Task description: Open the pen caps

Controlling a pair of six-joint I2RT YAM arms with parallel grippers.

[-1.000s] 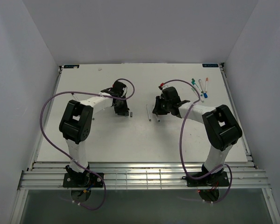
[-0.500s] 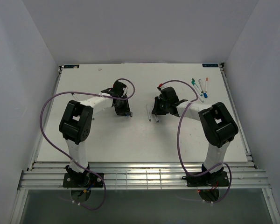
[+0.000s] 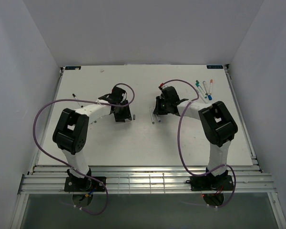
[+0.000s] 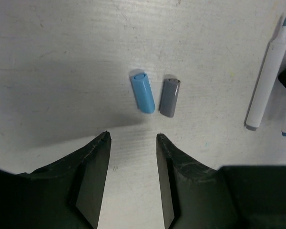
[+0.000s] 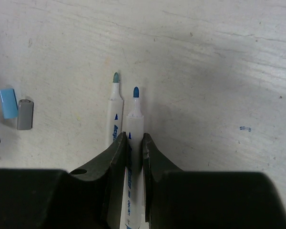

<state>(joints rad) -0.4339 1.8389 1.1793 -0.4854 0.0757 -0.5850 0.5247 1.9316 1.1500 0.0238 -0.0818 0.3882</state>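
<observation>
Two done so far: our left gripper (image 4: 132,138) hangs open and empty over the blue cap (image 4: 142,92) and grey cap (image 4: 170,97) mid-frame, our right gripper (image 5: 133,138) is clamped on the uncapped blue-tipped pen (image 5: 135,117) beside the bare teal-tipped pen (image 5: 115,112), and the pen cluster (image 3: 205,88) at upper right looks capped, so we still have it to do.
</observation>
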